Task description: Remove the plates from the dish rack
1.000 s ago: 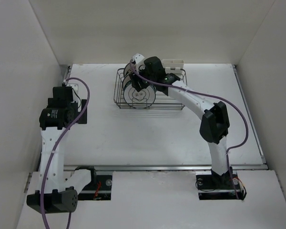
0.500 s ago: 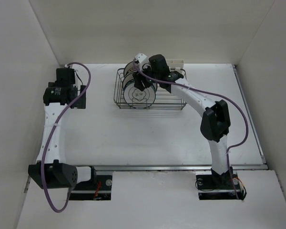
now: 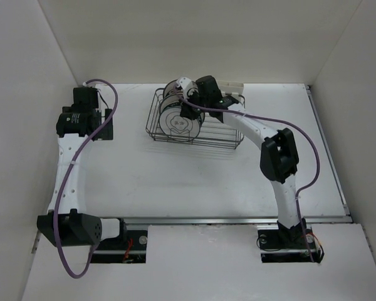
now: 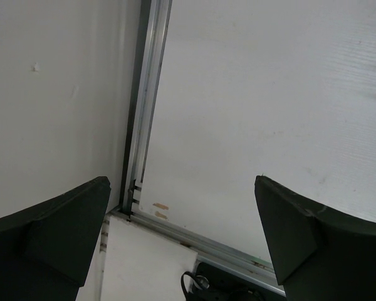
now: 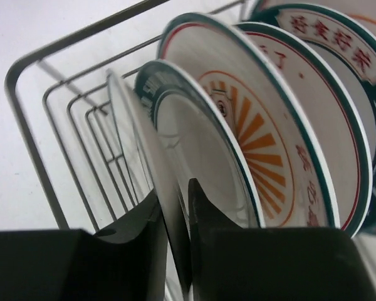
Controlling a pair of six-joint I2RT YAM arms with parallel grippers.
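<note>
Dark metal wire forms the rectangular dish rack (image 3: 225, 130), and our right gripper (image 5: 173, 204) reaches into its left end from above. Its two black fingers (image 5: 131, 251) stand close together, clamped on the upper rim of the nearest round white plate (image 5: 128, 119). That plate stands on edge in the rack and runs straight away from the fingers, so from the wrist we see it almost edge-on. Just to the right of it in the wrist view, past the right-hand finger, stands a white plate with a dark teal patterned rim band (image 5: 194, 144). Its face is close to that finger's tip, and we cannot tell whether the two touch. Beyond that come a white plate with an orange sunburst centre (image 5: 263, 144) and then a teal-rimmed plate with red characters (image 5: 338, 69), all upright in the rack's slots and leaning the same way. From above, the clamped plate's face looks toward the arms' bases. A small white plastic holder (image 3: 235, 86) sits on the rack's far long side, past the right gripper's wrist. Our left gripper (image 4: 182, 182) hangs well apart from the rack, its dark fingers (image 4: 56, 232) spread wide. Below it lie the white table (image 4: 269, 94), a grey aluminium rail (image 4: 147, 94) along the table's edge, and the white wall (image 4: 50, 94).
</note>
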